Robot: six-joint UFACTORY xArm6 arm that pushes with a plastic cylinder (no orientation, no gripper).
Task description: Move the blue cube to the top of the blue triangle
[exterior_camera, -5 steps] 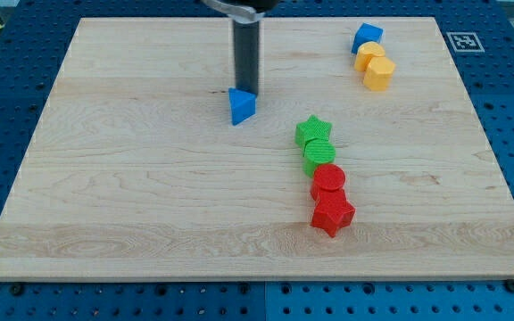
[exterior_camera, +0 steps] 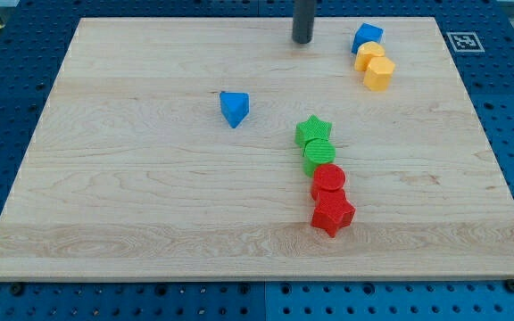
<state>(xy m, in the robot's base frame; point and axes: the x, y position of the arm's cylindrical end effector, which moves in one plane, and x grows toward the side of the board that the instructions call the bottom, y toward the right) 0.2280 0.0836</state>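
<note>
The blue cube [exterior_camera: 366, 37] sits near the view's top right, touching the yellow blocks below it. The blue triangle [exterior_camera: 234, 108] lies alone left of the board's centre. My tip [exterior_camera: 302, 41] is at the view's top, left of the blue cube and well up and to the right of the blue triangle, touching neither.
Two yellow blocks, a rounded one [exterior_camera: 370, 53] and a hexagon [exterior_camera: 379, 73], run down from the blue cube. A green star [exterior_camera: 313, 131], green cylinder [exterior_camera: 318, 155], red cylinder [exterior_camera: 329, 181] and red star [exterior_camera: 332, 214] form a column right of centre on the wooden board [exterior_camera: 132, 205].
My tip has moved from just above the blue triangle up and to the right, toward the blue cube. The blue triangle has shifted slightly left.
</note>
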